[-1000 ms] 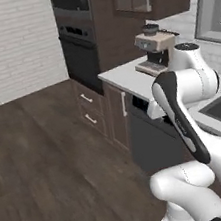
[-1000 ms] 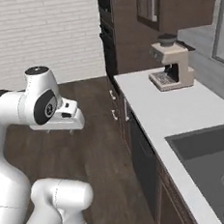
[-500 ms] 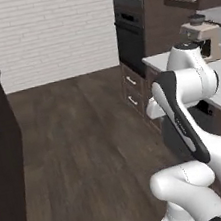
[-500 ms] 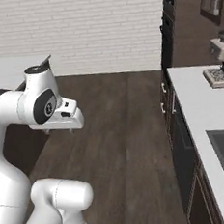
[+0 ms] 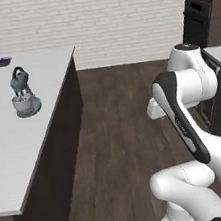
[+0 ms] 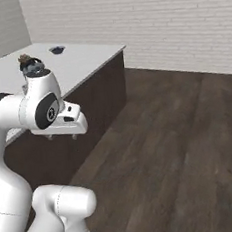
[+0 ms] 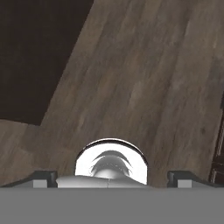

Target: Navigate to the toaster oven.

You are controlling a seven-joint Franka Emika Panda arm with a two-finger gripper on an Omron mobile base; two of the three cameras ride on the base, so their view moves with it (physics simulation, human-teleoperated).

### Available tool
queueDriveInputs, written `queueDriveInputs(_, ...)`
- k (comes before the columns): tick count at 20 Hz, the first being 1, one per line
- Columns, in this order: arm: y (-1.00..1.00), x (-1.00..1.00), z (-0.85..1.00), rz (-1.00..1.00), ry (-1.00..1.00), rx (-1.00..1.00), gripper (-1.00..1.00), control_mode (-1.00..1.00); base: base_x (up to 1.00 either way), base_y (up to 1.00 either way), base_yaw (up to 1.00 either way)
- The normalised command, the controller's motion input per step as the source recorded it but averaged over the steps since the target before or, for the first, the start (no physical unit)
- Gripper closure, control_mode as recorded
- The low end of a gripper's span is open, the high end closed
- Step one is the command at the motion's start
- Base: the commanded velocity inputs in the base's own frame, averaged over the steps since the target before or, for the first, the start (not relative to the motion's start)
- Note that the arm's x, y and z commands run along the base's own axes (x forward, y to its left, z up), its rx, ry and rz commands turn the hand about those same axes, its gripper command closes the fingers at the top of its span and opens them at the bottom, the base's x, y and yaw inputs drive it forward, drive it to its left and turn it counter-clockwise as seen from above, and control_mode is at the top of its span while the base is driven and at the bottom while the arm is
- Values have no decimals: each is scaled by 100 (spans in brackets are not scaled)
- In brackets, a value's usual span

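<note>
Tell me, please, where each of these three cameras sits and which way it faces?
Left base view: behind the arm's left, facing forward over the island counter, the stand mixer and the wall oven; arm at lower right.
Right base view: behind the arm's right, facing the same island counter and brick wall; arm at lower left.
Hand view: on the hand, facing down at the wood floor; tool tips at the bottom.
Both base views share the island, floor and brick wall.

Glossy white arm (image 5: 182, 101) of rounded segments, with dark joint bands and a black stripe.
</note>
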Motion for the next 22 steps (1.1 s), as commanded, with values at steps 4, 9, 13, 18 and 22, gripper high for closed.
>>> queueDriveInputs(4,0,0,0,0,0,0,-100,100,-54,51,59)
queueDriveInputs(9,0,0,0,0,0,0,-100,100,-20,56,61)
queueDriveInputs(13,0,0,0,0,0,0,-100,100,0,77,65)
queueDriveInputs(18,0,0,0,0,0,0,-100,100,12,56,72)
queueDriveInputs(22,0,0,0,0,0,0,-100,100,31,22,78)
